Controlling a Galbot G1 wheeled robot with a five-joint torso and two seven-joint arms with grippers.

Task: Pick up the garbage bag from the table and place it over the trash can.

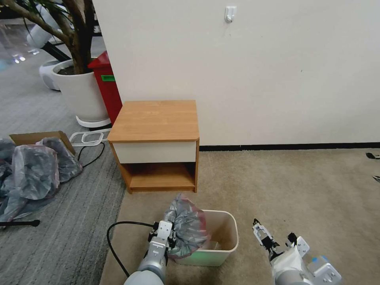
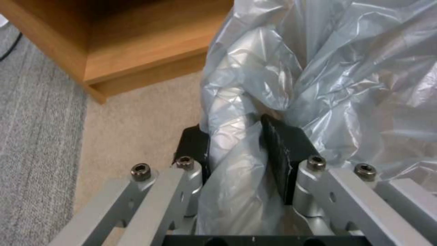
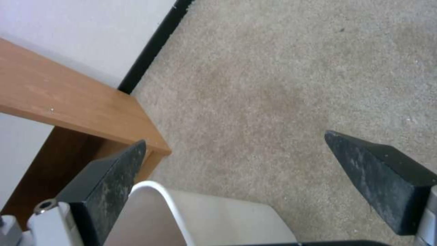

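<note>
- Head view: left gripper (image 1: 171,237) holds the garbage bag (image 1: 189,227) bunched over the left rim of the trash can (image 1: 231,231), in front of the table (image 1: 156,118).
- Left wrist view: pads (image 2: 282,150) pinch a fold of bag.
- Right wrist view: right gripper (image 3: 234,171), fingers spread and empty, beside the can's rim.

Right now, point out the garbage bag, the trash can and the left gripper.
garbage bag (image 1: 188,227): head view, crumpled grey middle.
trash can (image 1: 228,233): head view, bare inner wall.
left gripper (image 2: 237,143): left wrist view, between fingertips, shut on the garbage bag.
</note>
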